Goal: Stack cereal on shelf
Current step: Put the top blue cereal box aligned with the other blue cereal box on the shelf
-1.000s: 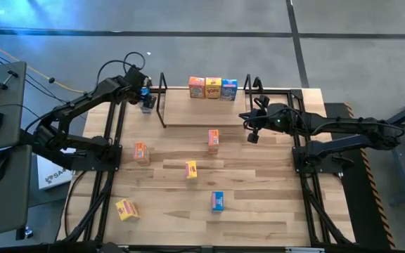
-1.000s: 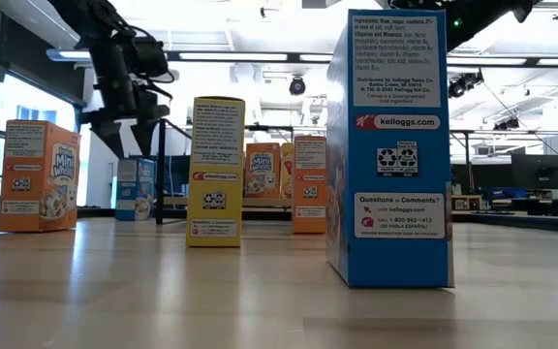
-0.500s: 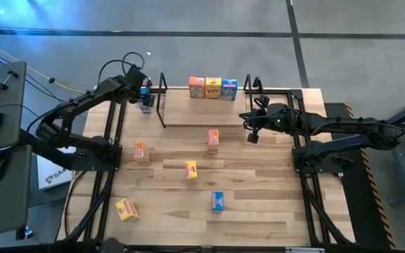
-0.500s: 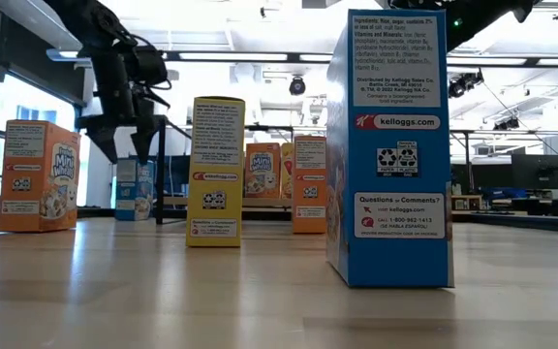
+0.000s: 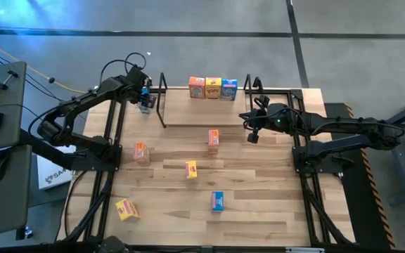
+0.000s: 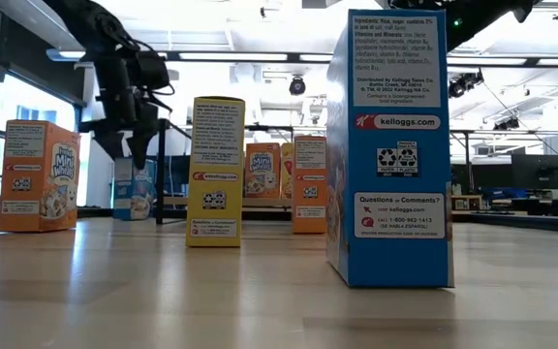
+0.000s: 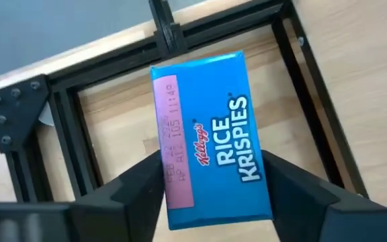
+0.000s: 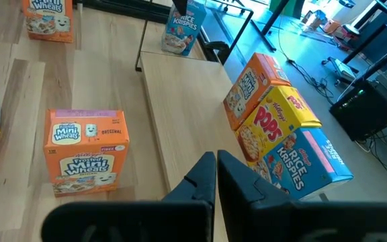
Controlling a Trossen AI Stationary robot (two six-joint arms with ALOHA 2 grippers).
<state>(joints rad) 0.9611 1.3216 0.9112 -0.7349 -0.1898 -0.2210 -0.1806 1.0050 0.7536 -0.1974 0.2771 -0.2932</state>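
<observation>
Blue Rice Krispies box (image 7: 210,138) between left tool (image 7: 210,195) fingers, clamped or not: cannot tell; right tool (image 8: 217,176) together.

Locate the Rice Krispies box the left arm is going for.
High view: the Rice Krispies box stands at the table's far left, just outside the shelf's left wire frame, between the left gripper's fingers.

Bright ceiling strip lights (image 6: 260,56) glare in the low view; the near surface (image 6: 163,301) blurs; blue light tints the floor (image 5: 48,28) overhead.

Three boxes (image 5: 213,88) on shelf (image 5: 202,112)
</observation>
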